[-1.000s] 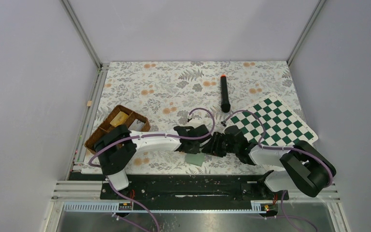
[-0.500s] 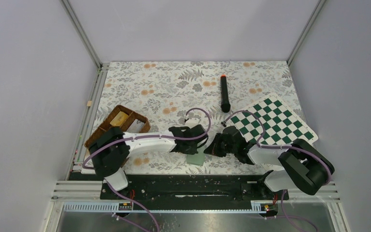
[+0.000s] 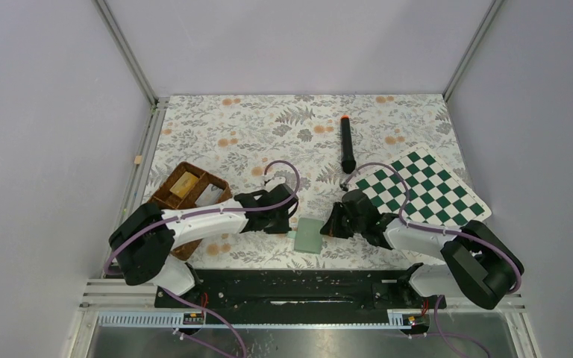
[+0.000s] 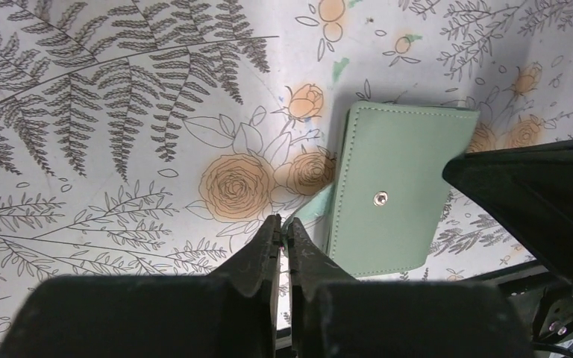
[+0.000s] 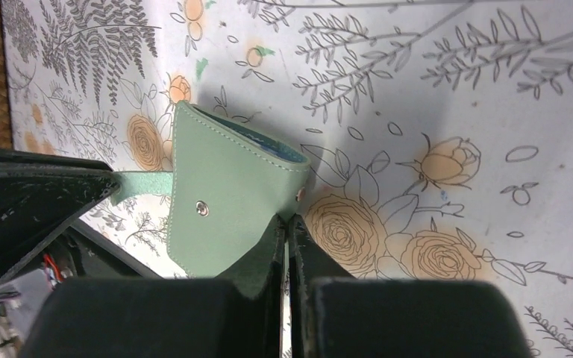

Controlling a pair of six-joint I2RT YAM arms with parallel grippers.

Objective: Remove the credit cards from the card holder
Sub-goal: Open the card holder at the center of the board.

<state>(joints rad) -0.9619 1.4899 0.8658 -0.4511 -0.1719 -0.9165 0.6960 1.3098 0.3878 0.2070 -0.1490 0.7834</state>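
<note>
The sage-green card holder (image 3: 310, 235) lies between my two grippers near the table's front edge, its snap stud (image 4: 379, 198) facing up. My left gripper (image 4: 283, 224) is shut on the holder's thin closure strap (image 5: 145, 183), which stretches out to the left. At the holder's right side my right gripper (image 5: 287, 220) is shut on the edge of its outer panel, which is lifted slightly so a strip of blue lining (image 5: 268, 145) shows. The credit cards are hidden. In the top view the left gripper (image 3: 291, 226) and right gripper (image 3: 329, 227) flank the holder.
A brown wicker tray (image 3: 166, 195) with a yellowish block (image 3: 184, 183) stands at the left. A black marker with an orange tip (image 3: 347, 145) lies farther back. The green-and-white chessboard (image 3: 425, 186) sits at the right, behind the right arm.
The right gripper has shut on the holder's edge. The left gripper has drawn away to the left and both arms have spread apart, so the holder now shows between them.
</note>
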